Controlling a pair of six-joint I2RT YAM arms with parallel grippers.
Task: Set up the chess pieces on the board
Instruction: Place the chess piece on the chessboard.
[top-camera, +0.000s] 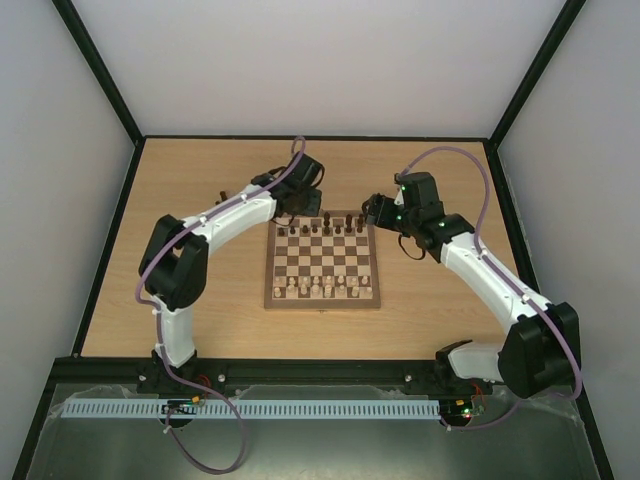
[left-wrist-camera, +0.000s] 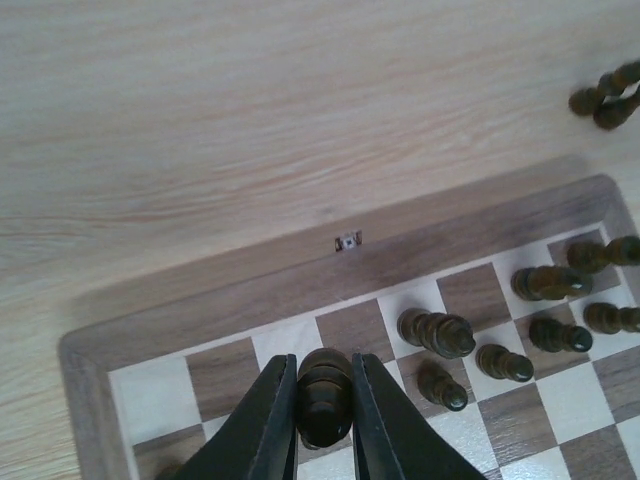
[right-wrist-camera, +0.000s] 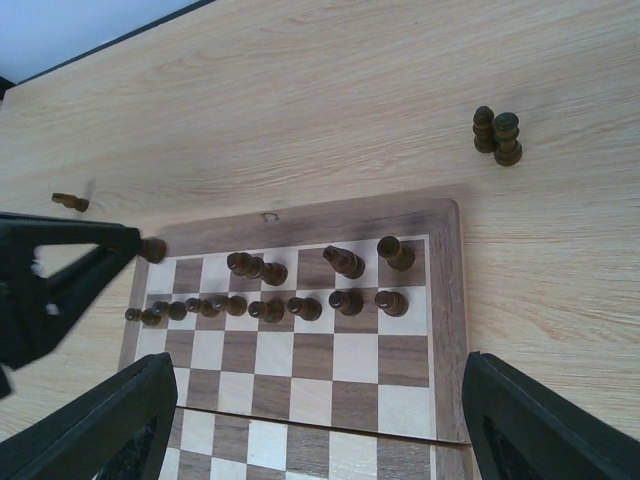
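A board (right-wrist-camera: 447, 300) is laid at the centre of the wooden table (right-wrist-camera: 350, 100). Two dark pieces (right-wrist-camera: 497, 137) are stood on the table at the board's 1 o'clock. A third piece (right-wrist-camera: 70, 202) is stood at 10 o'clock.

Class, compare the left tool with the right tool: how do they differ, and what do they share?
The left tool is shut on a dark chess piece; the right tool stands open and empty. The left tool is near the board's far left corner, the right tool near its far right corner. Both are black two-fingered tools.
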